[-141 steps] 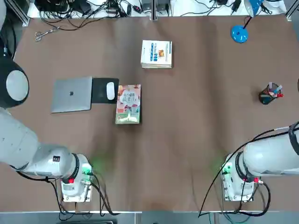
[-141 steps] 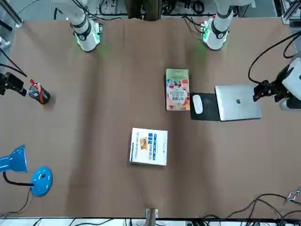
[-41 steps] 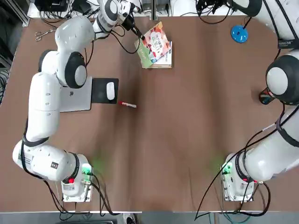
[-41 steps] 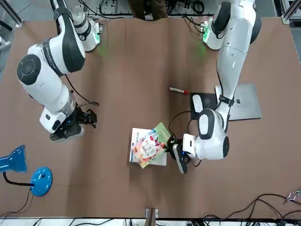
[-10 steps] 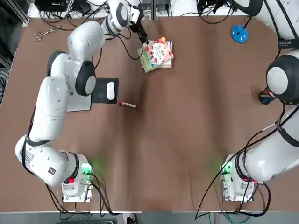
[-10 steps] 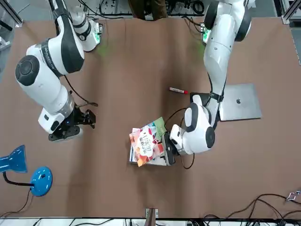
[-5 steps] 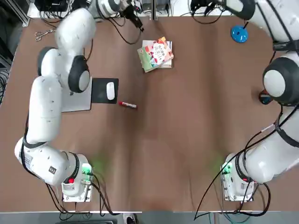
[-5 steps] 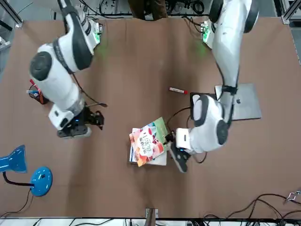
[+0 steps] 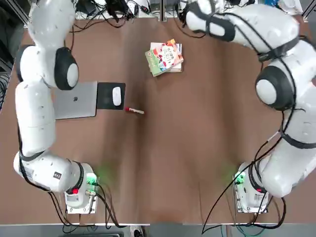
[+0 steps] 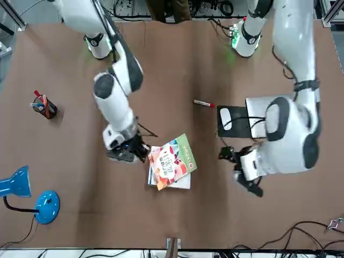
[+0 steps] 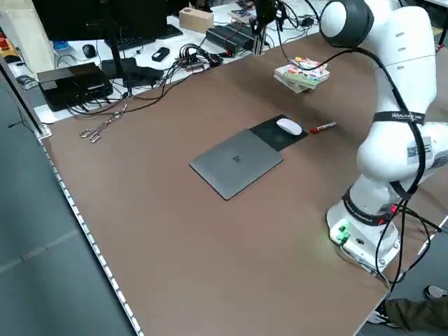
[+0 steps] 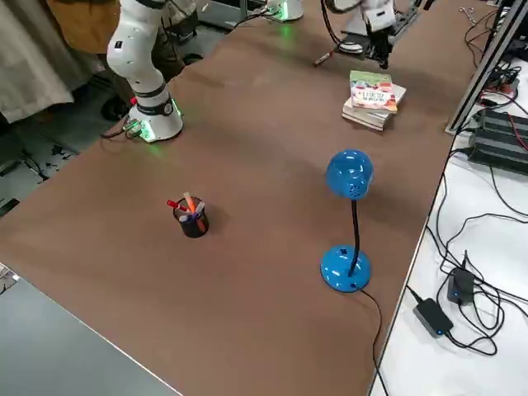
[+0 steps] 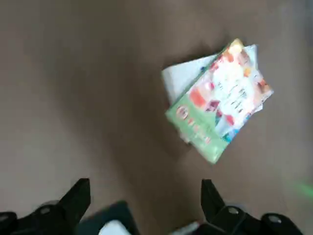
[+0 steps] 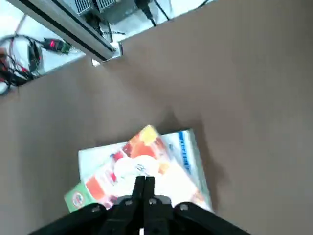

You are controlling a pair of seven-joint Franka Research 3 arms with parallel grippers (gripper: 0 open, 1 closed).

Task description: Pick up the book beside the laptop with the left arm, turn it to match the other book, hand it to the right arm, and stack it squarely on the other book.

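The book (image 9: 167, 57) askew on the other book (image 9: 176, 66)

brown table (image 9: 197, 123) carrying: laptop (image 9: 75, 100), mousepad (image 9: 105, 96) left | white book (image 9: 174, 66) far centre | red marker (image 9: 134, 110) | lamp (image 10: 32, 196), pen cup (image 10: 43, 107) right

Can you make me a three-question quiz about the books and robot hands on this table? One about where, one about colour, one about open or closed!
1. Where is the colourful book?
A. beside the laptop
B. crooked on the white book
C. in a gripper

2. What colour is the lamp?
A. blue
B. yellow
C. black

3. How is the left gripper?
A. shut
B. open
C. holding the book

Answers: 1 B, it lies skewed atop the white one. 2 A, head and base are blue. 3 B, its fingers stand wide apart.
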